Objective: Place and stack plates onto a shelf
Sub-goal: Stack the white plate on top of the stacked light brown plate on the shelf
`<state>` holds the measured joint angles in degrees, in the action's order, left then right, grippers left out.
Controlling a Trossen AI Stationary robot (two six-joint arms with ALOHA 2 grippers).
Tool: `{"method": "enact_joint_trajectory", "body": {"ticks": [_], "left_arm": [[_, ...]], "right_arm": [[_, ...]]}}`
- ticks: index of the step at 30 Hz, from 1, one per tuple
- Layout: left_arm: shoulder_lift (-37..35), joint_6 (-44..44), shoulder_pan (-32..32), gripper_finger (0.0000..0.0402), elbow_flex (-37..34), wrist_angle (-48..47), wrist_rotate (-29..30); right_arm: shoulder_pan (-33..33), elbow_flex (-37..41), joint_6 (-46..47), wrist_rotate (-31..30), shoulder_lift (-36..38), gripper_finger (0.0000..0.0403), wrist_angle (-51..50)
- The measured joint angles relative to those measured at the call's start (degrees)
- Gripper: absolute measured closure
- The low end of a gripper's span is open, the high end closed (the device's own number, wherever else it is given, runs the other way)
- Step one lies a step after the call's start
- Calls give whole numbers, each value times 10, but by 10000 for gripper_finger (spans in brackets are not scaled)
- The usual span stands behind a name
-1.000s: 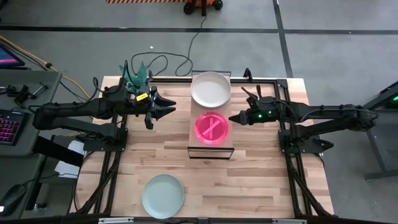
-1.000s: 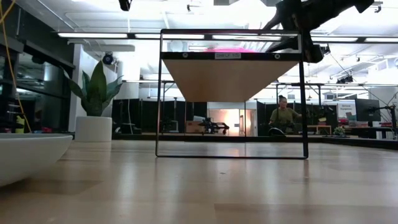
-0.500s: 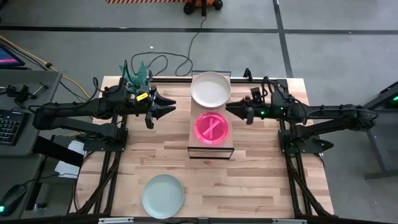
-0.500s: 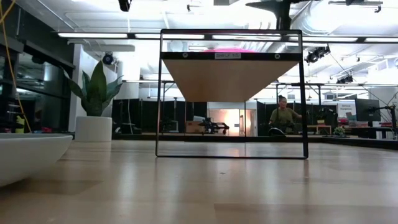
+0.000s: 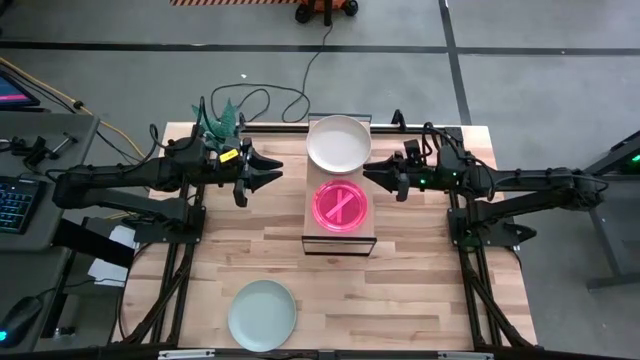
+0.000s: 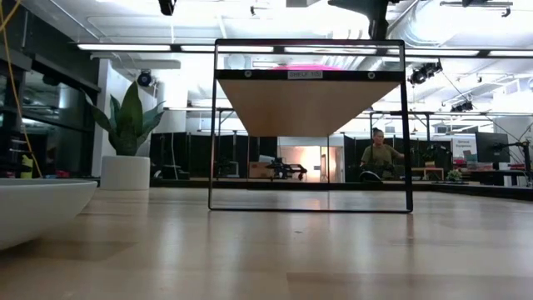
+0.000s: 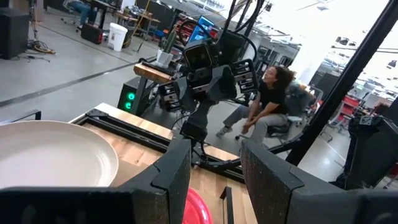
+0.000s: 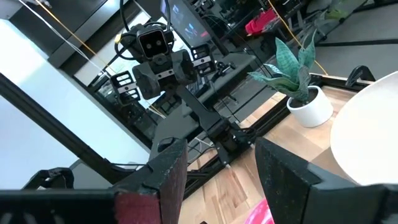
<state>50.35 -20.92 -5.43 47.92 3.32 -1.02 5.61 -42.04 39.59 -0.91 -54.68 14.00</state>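
The shelf point(image 5: 340, 232) stands mid-table. A whitish plate point(image 5: 338, 143) rests on its far end and a pink plate point(image 5: 341, 206) on its near half. The pink plate shows as a thin sliver on the shelf top in the low view point(image 6: 310, 66). A mint plate point(image 5: 262, 314) lies on the table near the near edge, also in the low view point(image 6: 37, 208). My left gripper point(image 5: 268, 176) is open and empty, left of the shelf point(image 7: 214, 180). My right gripper point(image 5: 376, 179) is open and empty, just right of the shelf and above its level point(image 8: 221, 186).
A small plant in a white pot point(image 5: 218, 122) stands at the far left corner, behind my left arm, and shows in the low view point(image 6: 125, 171). Cables run off the far edge. Bare tabletop point(image 5: 400, 290) lies near the front right. A person point(image 7: 267, 102) sits beyond the table.
My right gripper has risen from beside the shelf top and drawn a little toward the far edge, then held still. The plates and my left arm have stayed in place.
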Motion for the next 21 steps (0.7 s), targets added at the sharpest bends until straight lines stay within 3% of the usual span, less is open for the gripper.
{"method": "enact_joint_trajectory", "body": {"ticks": [6,21], "left_arm": [[0,-51,0,273,0,-4,0],[0,-36,0,273,0,-9,0]], "right_arm": [[0,0,4,0,0,232,0],[0,0,4,0,0,232,0]]}}
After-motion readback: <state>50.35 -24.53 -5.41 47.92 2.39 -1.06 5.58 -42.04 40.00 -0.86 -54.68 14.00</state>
